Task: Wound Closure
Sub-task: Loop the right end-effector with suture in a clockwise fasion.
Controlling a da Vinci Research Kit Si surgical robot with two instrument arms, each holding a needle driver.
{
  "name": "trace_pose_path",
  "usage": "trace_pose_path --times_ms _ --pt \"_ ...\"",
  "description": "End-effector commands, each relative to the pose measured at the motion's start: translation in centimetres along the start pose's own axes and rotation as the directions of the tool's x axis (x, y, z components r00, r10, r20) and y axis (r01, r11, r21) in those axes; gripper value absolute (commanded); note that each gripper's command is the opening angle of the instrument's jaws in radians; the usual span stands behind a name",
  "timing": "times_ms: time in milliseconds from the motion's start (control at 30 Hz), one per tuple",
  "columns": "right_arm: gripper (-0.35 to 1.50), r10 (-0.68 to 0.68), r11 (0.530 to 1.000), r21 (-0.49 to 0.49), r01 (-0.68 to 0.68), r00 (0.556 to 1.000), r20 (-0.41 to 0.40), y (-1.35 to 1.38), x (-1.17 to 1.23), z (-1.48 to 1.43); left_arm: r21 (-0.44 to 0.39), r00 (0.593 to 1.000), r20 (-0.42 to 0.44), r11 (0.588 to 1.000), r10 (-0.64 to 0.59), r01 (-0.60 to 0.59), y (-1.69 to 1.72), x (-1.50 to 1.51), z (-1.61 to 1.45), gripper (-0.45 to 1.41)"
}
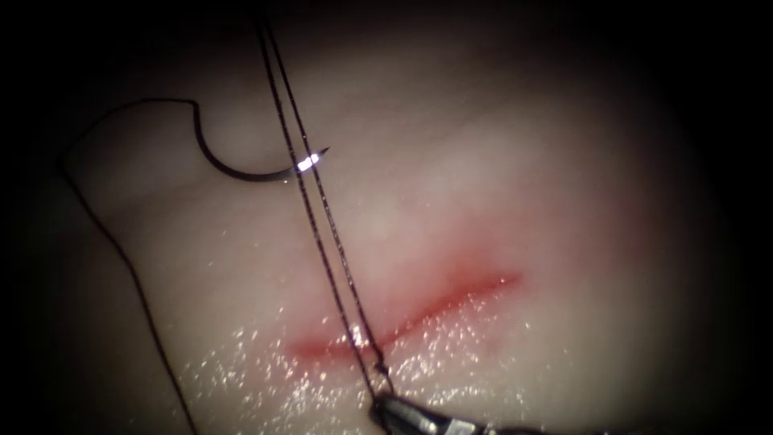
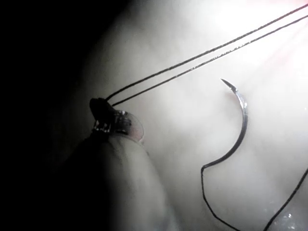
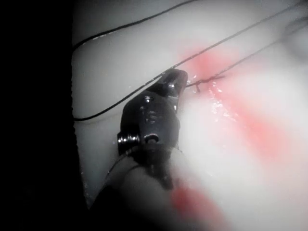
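Needle (image 1: 250, 171) loose on tissue (image 1: 499, 193)

Darkness rings the scene; one bright light falls at centre.

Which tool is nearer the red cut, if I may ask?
Right: the right tool grips dark thread beside the cut; the left tool holds the strands far off, past the curved needle lying free on tissue.

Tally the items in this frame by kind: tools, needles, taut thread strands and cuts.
Tools: 2, the left tool and the right tool, each shut on the thread.
Needles: 1, the needle lying free on the tissue, left of the cut.
Taut thread strands: 2.
Cuts: 1, the cut.
Total: 6.
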Motion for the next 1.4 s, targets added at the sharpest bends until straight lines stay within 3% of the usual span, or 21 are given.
trace_pose_path --times_ms 33,133,367,767,1100,1333,1400 --pt "-0.35 0.005 1.000 -0.003 -0.005 1.000 -0.001 -0.09 -0.17 0.11 0.013 1.000 -0.002 1.000 -0.002 0.002 -0.02 0.00 0.09 -0.45" --pt "-0.35 0.015 1.000 -0.010 -0.015 1.000 0.008 -0.12 -0.32 0.22 0.032 1.000 0.003 0.999 -0.001 0.001 -0.10 0.00 0.15 -0.45" --pt "-0.35 0.046 0.999 -0.008 -0.046 0.999 0.019 -0.05 -0.33 0.42 0.058 1.000 0.011 0.998 -0.001 0.000 -0.21 0.00 0.23 -0.45" --pt "-0.35 0.068 0.997 0.027 -0.070 0.994 0.085 -0.21 -0.46 0.21 0.064 1.000 0.017 0.998 0.021 -0.022 -0.28 -0.03 0.26 -0.45" --pt "-0.35 0.056 0.997 0.041 -0.061 0.991 0.120 -0.27 -0.53 0.19 0.071 1.000 0.010 0.997 0.029 -0.029 -0.37 -0.07 0.28 -0.45" --pt "-0.35 0.073 0.997 0.029 -0.076 0.994 0.087 -0.24 -0.46 0.22 0.077 0.999 0.012 0.997 0.030 -0.031 -0.32 -0.04 0.24 -0.45" --pt "-0.25 0.083 0.996 0.009 -0.084 0.994 0.068 -0.20 -0.40 0.25 0.082 0.999 -0.005 0.996 0.036 -0.035 -0.26 0.00 0.22 -0.45"
